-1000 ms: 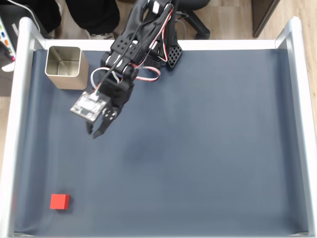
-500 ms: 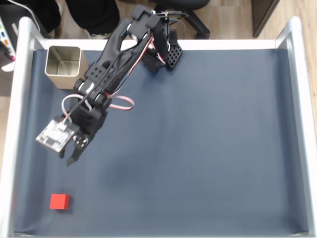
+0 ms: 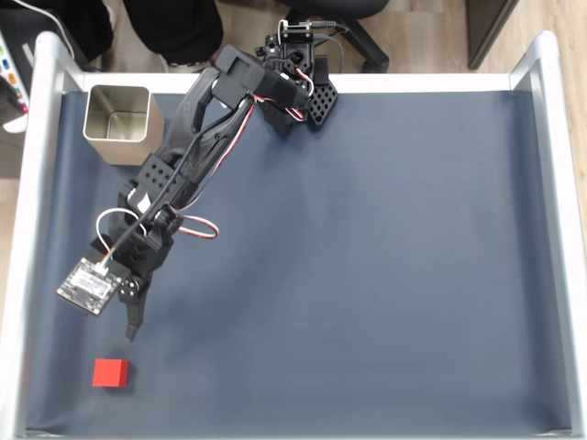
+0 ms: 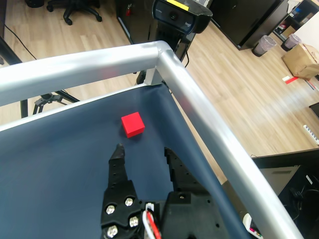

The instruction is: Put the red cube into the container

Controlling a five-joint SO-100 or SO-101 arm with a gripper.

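Observation:
The red cube (image 3: 111,372) lies on the dark blue mat near the front left corner in the fixed view. In the wrist view the red cube (image 4: 132,124) sits just beyond the fingertips, close to the frame's corner. My gripper (image 3: 129,323) (image 4: 142,151) hovers a short way above the cube in the fixed view, open, with nothing between its fingers. The container (image 3: 122,122), a square silvery tin with an open top, stands at the back left corner of the mat, far from the gripper.
A silver metal frame (image 3: 27,229) (image 4: 199,114) borders the mat on all sides. The arm's black base (image 3: 303,82) stands at the back edge. A webcam (image 4: 180,14) sits on a stand beyond the frame's corner in the wrist view.
The arm has swung from beside the tin toward the front left. The gripper now hangs just short of the red cube. The cube and tin have not moved.

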